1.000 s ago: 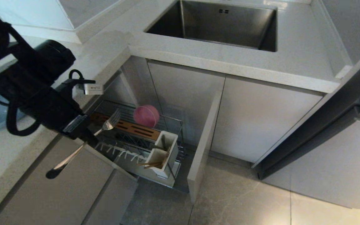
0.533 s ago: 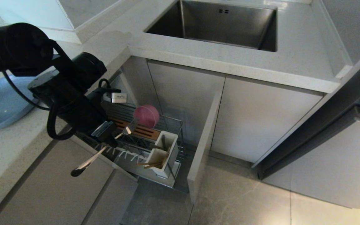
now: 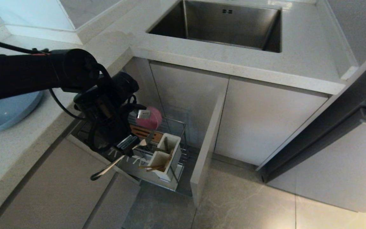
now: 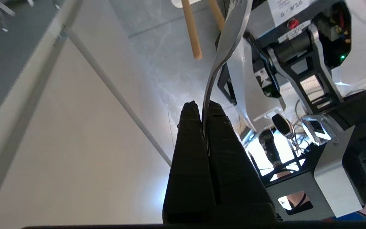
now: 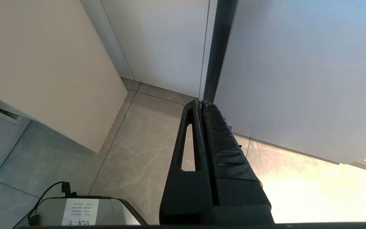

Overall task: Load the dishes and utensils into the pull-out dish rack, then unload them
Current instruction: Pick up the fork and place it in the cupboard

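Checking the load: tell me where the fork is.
In the head view, the fork is clamped in the left gripper, tines just left of the utensil box.

Pale speckled stone counter [image 3: 202, 60] wraps corner, running from near left to far right. Steel sink [image 3: 221, 25] sunk into far stretch, overflow slot on back wall. Flat light-grey cabinet doors [image 3: 265, 124] under counter, no handles showing. Dark recessed channel [image 3: 329, 127] runs diagonally at right. Grey marbled floor tiles [image 3: 240, 203] with thin grout lines. Bright patch of light on floor near right in right wrist view. White wall ledge [image 3: 40, 28] at far left.
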Controlling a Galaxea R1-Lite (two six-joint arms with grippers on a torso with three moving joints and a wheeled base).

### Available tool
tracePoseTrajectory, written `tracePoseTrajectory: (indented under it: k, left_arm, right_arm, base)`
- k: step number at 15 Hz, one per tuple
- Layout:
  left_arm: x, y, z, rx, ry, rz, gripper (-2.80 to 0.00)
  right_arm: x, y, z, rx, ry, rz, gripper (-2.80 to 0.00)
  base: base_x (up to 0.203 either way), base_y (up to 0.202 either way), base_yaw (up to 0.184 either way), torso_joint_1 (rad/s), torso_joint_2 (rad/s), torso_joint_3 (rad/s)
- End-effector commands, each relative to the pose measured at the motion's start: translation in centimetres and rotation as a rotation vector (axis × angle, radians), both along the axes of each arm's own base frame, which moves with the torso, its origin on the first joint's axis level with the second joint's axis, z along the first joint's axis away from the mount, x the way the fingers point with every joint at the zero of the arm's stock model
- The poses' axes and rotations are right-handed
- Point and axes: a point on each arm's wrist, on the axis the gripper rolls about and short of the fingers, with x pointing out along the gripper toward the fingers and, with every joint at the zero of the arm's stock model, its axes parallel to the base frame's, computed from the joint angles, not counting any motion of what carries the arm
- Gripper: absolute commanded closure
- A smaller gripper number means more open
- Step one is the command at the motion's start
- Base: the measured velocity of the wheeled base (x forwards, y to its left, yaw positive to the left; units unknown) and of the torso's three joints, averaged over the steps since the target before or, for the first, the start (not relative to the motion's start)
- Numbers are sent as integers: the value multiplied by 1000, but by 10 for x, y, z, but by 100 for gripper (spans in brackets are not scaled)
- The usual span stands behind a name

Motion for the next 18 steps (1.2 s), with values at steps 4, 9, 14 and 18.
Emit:
tracePoseTrajectory:
  k: [4,9,14,18]
  left_arm:
    - [13,-6,-24,-6,77,64,0]
    - [16,-8,-26,-91,99,113,0]
    - [24,-12,-43,-73,142,113,0]
    - [29,-16,-51,-52,166,85,0]
  right_arm:
    - [0,0,0,0,1,0,0]
    - [0,0,0,0,2,0,0]
    - [0,0,0,0,1,0,0]
    - [0,0,0,0,2,0,0]
  base:
    - [0,0,0,0,0,0]
    - [0,0,0,0,0,0]
    - [0,0,0,0,0,0]
    - [0,0,0,0,0,0]
